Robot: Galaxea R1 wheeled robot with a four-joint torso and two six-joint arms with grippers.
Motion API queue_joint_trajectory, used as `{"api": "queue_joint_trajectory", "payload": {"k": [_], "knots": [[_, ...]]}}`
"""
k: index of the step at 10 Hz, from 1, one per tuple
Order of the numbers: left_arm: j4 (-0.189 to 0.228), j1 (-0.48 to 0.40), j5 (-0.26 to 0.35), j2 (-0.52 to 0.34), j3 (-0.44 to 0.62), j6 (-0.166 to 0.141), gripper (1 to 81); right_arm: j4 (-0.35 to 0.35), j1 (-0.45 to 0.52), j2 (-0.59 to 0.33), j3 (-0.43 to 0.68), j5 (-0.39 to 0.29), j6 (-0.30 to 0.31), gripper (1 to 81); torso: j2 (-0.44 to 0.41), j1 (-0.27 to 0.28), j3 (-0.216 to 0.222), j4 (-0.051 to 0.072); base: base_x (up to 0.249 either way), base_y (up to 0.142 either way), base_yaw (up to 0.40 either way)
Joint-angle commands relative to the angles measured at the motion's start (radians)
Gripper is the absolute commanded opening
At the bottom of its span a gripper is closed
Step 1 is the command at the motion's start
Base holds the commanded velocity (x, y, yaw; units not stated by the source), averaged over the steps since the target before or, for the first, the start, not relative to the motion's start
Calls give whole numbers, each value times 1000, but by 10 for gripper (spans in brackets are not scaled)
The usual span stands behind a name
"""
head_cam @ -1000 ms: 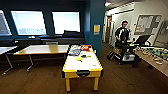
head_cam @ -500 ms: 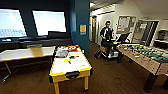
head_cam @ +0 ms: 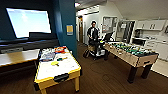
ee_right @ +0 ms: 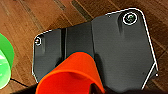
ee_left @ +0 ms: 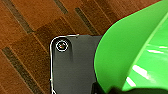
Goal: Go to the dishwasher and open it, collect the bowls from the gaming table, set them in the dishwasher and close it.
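A bright lime green bowl (ee_left: 130,55) hangs close above the brown wood floor in the left wrist view, with my left gripper (ee_left: 110,90) shut on its rim. An orange-red bowl (ee_right: 70,75) is held the same way in my right gripper (ee_right: 100,90), and the green bowl's edge (ee_right: 5,62) shows beside it. In the head view the gaming table (head_cam: 62,68), cream-topped with a yellow edge, stands near on the left with small items on it. I cannot make out the dishwasher among the white kitchen units (head_cam: 155,45) at the far right.
A table-football table (head_cam: 130,51) with a green field stands to the right. A person (head_cam: 93,32) with a control rig is behind it near a doorway. A blue pillar (head_cam: 66,25) and a wooden table (head_cam: 15,57) are on the left. Brown floor (head_cam: 105,75) lies between the tables.
The whole head view has swung to the right: the cream table has slid to the left and the table-football table and kitchen have come further into view. That is camera motion.
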Motion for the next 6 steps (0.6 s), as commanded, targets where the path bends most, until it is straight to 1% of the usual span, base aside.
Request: {"api": "queue_joint_trajectory", "payload": {"k": [1, 6], "knots": [[1, -62, 48, -1, 1, 7, 10, -15, 46, -1, 2, -33, -4, 10, 0, 0, 0, 0, 0, 0, -386], [4, -62, 48, 5, 1, 4, 10, -20, 48, 2, 2, -33, -4, 10, 0, 0, 0, 0, 0, 0, -386]]}}
